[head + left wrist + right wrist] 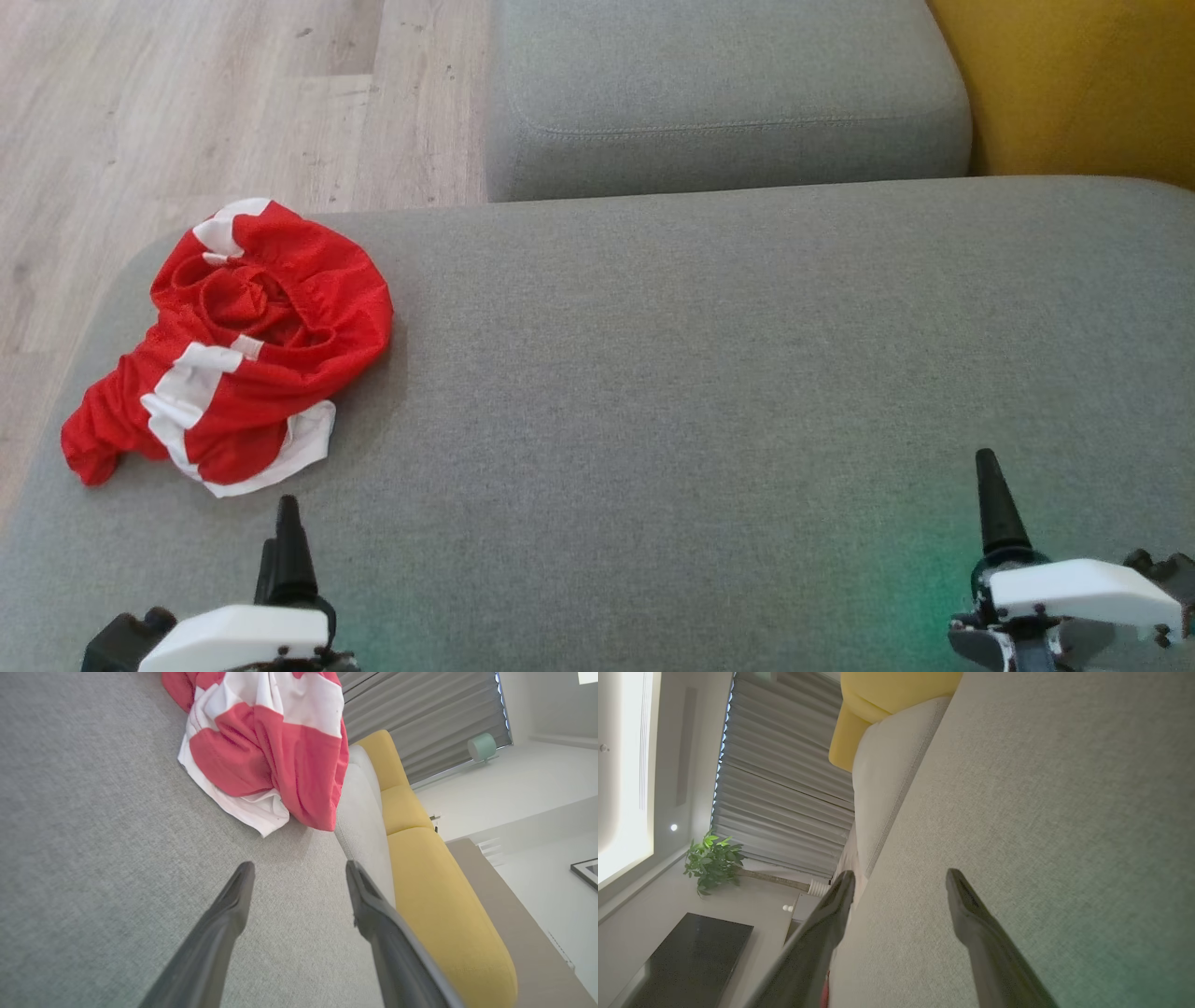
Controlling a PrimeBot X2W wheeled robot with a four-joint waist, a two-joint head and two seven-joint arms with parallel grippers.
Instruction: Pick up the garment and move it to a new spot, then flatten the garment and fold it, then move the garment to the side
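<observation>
Ideally, your left pincer [299, 864], standing apart, needed a deep bite into the crumpled red-and-white mesh garment [233, 345]

No readable text, label, brand, number or sign anywhere. Nothing legible on the crumpled red-and-white mesh garment [233, 345] or the grey woven fabric cushion [700, 373]; small dark-framed picture [586, 873] in the left wrist view too tiny to make out.

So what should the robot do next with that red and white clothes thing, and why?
Probably reach the left gripper forward to the garment: it lies crumpled on the grey cushion just ahead of that gripper, whose jaws are open and empty. The right gripper is far off.
</observation>
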